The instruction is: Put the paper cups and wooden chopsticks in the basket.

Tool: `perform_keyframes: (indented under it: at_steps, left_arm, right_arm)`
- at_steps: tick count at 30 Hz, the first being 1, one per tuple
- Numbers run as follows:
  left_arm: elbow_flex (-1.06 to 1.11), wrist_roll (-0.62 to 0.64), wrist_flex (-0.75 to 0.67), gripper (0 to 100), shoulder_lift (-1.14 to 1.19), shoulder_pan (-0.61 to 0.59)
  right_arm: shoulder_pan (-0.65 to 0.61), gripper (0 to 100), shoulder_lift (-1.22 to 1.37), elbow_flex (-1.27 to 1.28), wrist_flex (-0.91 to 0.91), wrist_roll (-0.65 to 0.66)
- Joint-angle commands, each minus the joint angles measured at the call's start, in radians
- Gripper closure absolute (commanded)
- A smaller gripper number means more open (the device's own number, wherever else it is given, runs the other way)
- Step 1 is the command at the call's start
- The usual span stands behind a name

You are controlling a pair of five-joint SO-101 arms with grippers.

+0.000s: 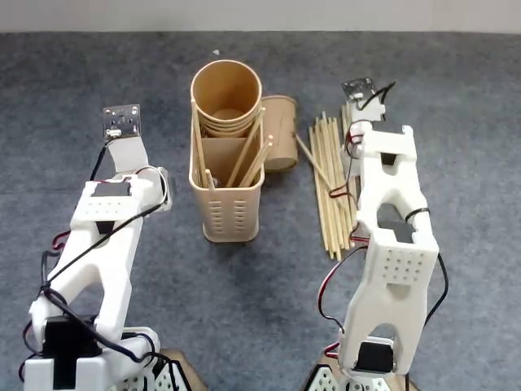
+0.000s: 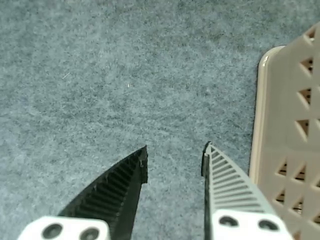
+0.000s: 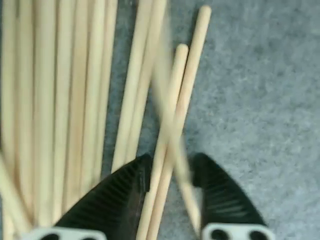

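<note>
Step in hand, as we judge it: taking wooden chopsticks (image 1: 332, 187) from the loose pile on the grey carpet (image 1: 98, 73) to the right of the basket (image 1: 232, 216).

The right gripper (image 3: 171, 167) sits low over the pile's edge, its black jaws a narrow gap apart astride two or three sticks, one of them lying crossed. We cannot tell whether the pads press yet. We would close only once the crossed stick lies parallel to the others or is left out. Round, smooth rods roll and scissor apart under a pinch, so a grip near mid-length should keep them level on the lift.

The left gripper (image 2: 175, 150) hangs over bare carpet just beside the basket wall, holding nothing, its ribbed fingers moderately apart.

Materials:
- The basket is stiff beige plastic, tall and rectangular, with a perforated wall.
- A nested stack of paper cups (image 1: 213, 94) stands in its far compartment, thin-walled, tapered and brown.
- A few sticks (image 1: 244, 163) lean in the near one.
- One more cup (image 1: 281, 130) lies on its side on the carpet, touching the basket's right flank.
- The carpet is short-piled and matte, which should keep the sticks from sliding.
</note>
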Motion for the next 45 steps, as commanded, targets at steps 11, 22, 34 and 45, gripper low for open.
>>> perform_keyframes:
  at_steps: [11,22,34,45]
  left_arm:
    - [-0.004,-0.011,-0.014,80,-0.028,0.008]
    - [-0.004,-0.011,-0.014,80,-0.028,0.008]
    - [-0.004,-0.011,-0.014,80,-0.028,0.005]
    - [0.027,-0.011,-0.071,80,-0.027,0.004]
  right_arm:
    - [-0.012,99.2,-0.26,0.001,0.058,-0.089]
    - [-0.068,99.3,-0.831,0.001,0.059,-0.219]
    - [-0.424,99.3,-1.179,0.001,-0.174,-0.252]
    - [-0.587,99.3,-1.191,0.077,-0.354,-0.365]
